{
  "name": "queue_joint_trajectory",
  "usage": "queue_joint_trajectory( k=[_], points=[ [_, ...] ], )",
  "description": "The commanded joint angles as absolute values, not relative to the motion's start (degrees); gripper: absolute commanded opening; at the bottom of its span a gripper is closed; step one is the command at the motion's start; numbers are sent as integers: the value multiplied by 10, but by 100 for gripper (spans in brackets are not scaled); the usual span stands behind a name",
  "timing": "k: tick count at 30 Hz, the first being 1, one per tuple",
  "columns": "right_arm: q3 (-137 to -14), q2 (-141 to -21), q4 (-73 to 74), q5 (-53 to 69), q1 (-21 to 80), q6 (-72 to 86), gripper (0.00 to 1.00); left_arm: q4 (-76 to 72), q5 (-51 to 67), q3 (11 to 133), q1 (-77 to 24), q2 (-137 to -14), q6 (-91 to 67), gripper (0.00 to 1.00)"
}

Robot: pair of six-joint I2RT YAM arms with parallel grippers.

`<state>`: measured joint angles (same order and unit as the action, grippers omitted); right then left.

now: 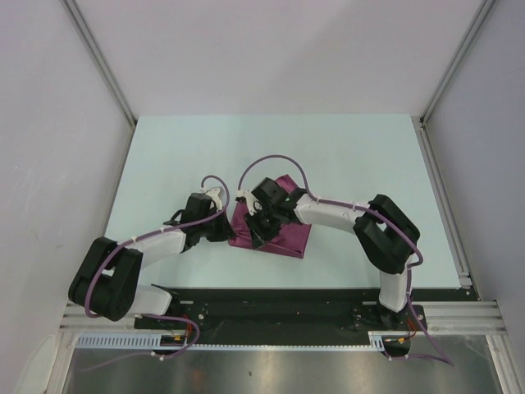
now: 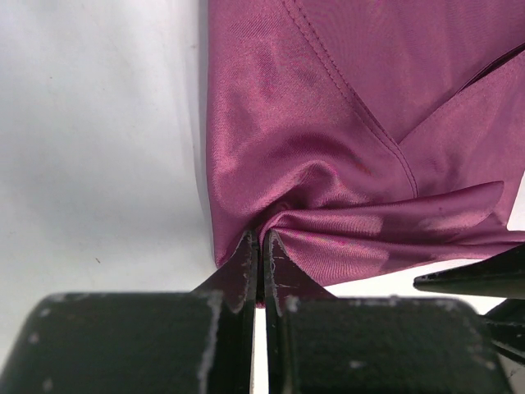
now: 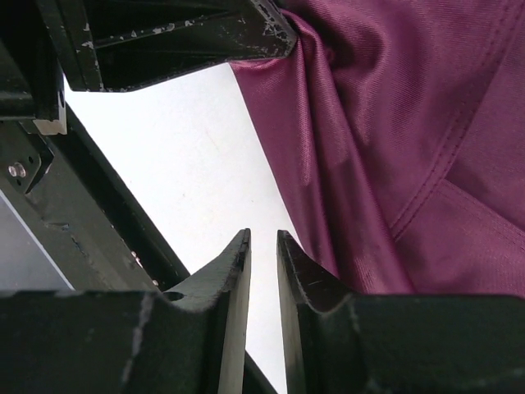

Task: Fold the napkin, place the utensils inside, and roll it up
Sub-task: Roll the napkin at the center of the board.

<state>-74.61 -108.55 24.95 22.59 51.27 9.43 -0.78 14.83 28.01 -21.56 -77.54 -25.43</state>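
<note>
The plum napkin [image 1: 287, 236] lies folded and creased in the middle of the table. My left gripper [image 1: 226, 226] is at its left edge, shut on a pinched fold of the cloth [image 2: 328, 123], and the jaws [image 2: 262, 244] meet on the fabric. My right gripper [image 1: 256, 233] hovers just beside the near edge of the napkin [image 3: 410, 123]. Its jaws [image 3: 263, 240] stand a narrow gap apart, with only bare table between them. The left gripper's fingers [image 3: 180, 41] show at the top of the right wrist view. The utensils are out of view.
The pale green table [image 1: 369, 156] is enclosed by white walls with metal posts [image 1: 98, 57]. A black base strip [image 1: 271, 316] with both arm mounts runs along the near edge. The two wrists sit close together over the napkin's left side.
</note>
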Motion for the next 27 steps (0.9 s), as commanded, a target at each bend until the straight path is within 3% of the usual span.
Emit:
queue_joint_trajectory(
  k=[1, 27],
  points=[
    [-769, -1096, 229, 229, 515, 97, 23, -6, 149, 296, -211, -780, -248, 0],
    [-761, -1147, 192, 207, 481, 98, 22, -13, 151, 301, -211, -773, -253, 0]
  ],
)
